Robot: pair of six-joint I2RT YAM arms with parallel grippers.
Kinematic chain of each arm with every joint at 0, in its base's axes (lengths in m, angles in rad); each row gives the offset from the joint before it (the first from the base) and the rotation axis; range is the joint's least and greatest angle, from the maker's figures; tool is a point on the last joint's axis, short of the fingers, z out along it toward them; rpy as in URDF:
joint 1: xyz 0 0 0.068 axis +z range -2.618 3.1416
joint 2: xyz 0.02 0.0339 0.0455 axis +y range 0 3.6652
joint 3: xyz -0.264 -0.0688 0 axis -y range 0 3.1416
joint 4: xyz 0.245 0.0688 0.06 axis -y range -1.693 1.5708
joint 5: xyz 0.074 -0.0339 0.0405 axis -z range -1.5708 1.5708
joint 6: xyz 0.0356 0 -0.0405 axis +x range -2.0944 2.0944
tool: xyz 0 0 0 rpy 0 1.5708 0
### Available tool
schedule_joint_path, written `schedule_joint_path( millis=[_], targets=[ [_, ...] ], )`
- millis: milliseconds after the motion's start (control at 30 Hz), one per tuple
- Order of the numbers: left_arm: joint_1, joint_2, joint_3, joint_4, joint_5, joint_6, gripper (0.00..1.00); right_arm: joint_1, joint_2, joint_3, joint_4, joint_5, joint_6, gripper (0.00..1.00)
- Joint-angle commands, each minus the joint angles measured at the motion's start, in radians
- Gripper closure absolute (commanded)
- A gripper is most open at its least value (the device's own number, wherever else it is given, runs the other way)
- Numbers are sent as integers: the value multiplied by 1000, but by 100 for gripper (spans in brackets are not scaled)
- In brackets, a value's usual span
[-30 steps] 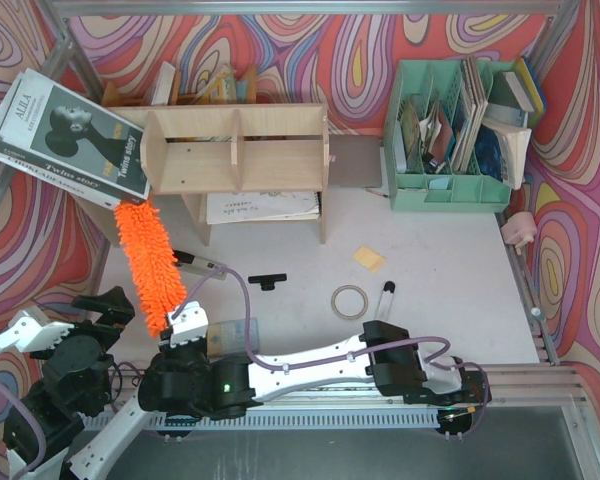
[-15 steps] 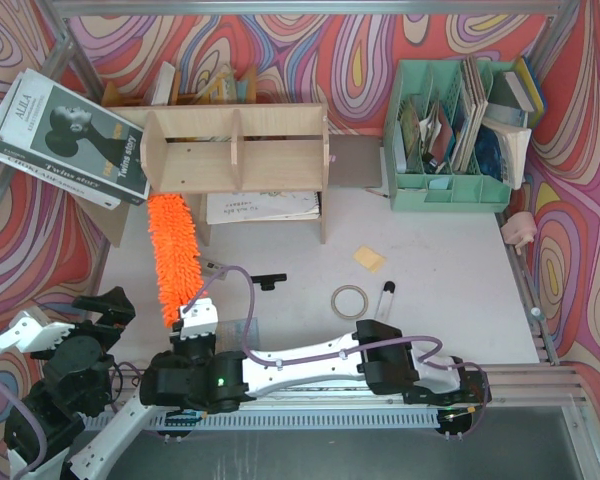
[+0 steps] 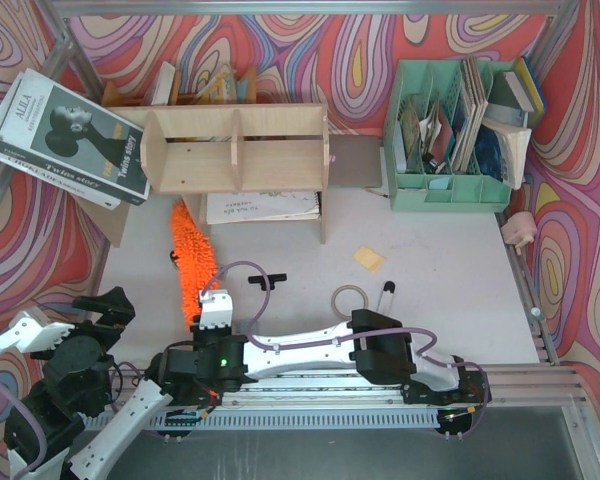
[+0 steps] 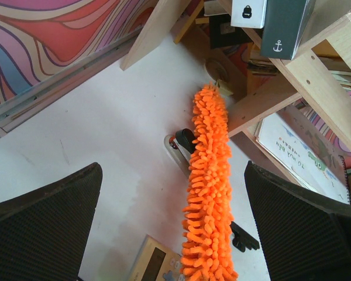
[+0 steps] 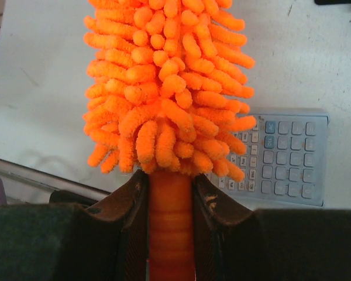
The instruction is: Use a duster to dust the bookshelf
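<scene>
Orange duster (image 3: 193,265) in right gripper (image 5: 169,186), tip by bookshelf (image 3: 235,150) leg, books (image 3: 475,100) in green organizer (image 3: 445,190)

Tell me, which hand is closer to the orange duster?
Right. The right hand grips the duster by its handle; the left hand sits open, apart, to its left.

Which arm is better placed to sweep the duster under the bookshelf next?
Right. The right hand is shut on the duster handle, the fluffy head pointing at the bookshelf. The left hand is open and holds nothing.
</scene>
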Motion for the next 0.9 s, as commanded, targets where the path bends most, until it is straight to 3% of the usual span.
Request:
schedule_joint_path(
  millis=[0,133,267,367,633,867],
  targets=[
    [-4,-10,-12,0,-11,2,2,-25,-40,3,-94,26,58,100],
    [-4,-8,-11,-2,-11,2,2,-18,-85,3,-53,96,15,100],
    [-3,-7,-11,-2,-13,0,2,18,-184,-89,147,222,-97,100],
    [-3,-4,-11,-2,-12,2,2,31,-202,-100,141,259,-91,100],
    [-4,-10,-11,-3,-15,-1,2,23,-122,-49,-16,144,-3,100],
    [-3,-4,-11,-3,-17,0,2,-31,-66,-29,-108,-70,73,100]
  ],
)
